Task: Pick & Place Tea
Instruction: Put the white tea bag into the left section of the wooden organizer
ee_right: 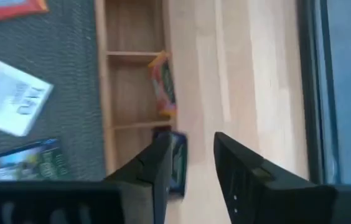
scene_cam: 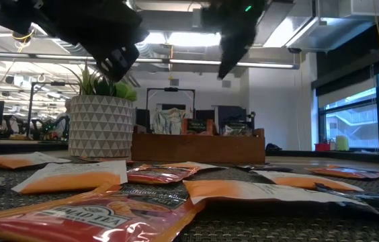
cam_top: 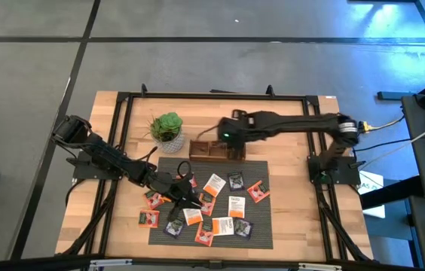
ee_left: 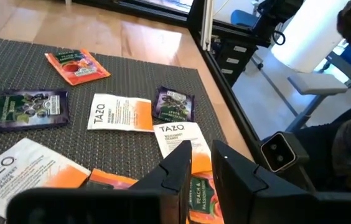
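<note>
Several tea sachets lie flat on the grey mat (cam_top: 261, 218): white-orange (cam_top: 214, 183), dark (cam_top: 235, 181) and orange-red (cam_top: 258, 192). My left gripper (cam_top: 188, 194) hovers low over their left part, open by a narrow gap (ee_left: 201, 167), with a peach sachet (ee_left: 195, 194) lying on the mat beneath it. My right gripper (cam_top: 227, 137) hangs open (ee_right: 191, 168) above the wooden tray (cam_top: 214, 150), with nothing between its fingers. In the tray, an orange-red sachet (ee_right: 163, 87) stands on edge against the wall of the middle compartment. A dark blue sachet (ee_right: 178, 155) lies in an end compartment.
A potted plant (cam_top: 167, 128) in a white patterned pot (scene_cam: 99, 124) stands just left of the tray (scene_cam: 196, 148). A black frame (cam_top: 122, 150) runs round the wooden table. Bare wood (ee_right: 250, 74) lies beyond the tray.
</note>
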